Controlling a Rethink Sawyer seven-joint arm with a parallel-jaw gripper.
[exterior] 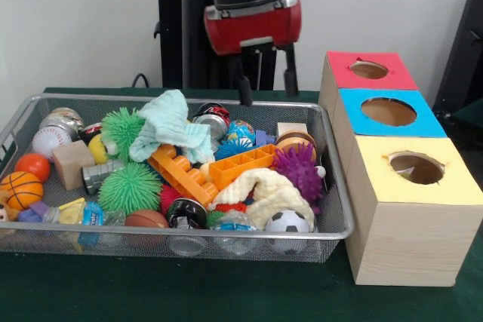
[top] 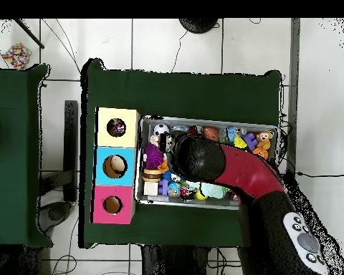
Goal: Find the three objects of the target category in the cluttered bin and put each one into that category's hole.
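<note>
Green table [exterior: 226, 292] holds cluttered bin [exterior: 336, 220] beside 3 boxes [exterior: 407, 224].

One bin [exterior: 336, 209]; three boxes: red [exterior: 343, 73], blue [exterior: 351, 107], yellow [exterior: 407, 216]; two green spiky balls [exterior: 130, 186], one purple [exterior: 298, 167]; one soccer ball [exterior: 287, 222].

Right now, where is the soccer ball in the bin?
In the front view, the soccer ball sits at the bin's near right corner, just below the purple spiky ball and beside the yellow-topped box.

The arm [exterior: 253, 5] hangs vertical, gripper [exterior: 266, 81] jaws apart and empty.
</note>
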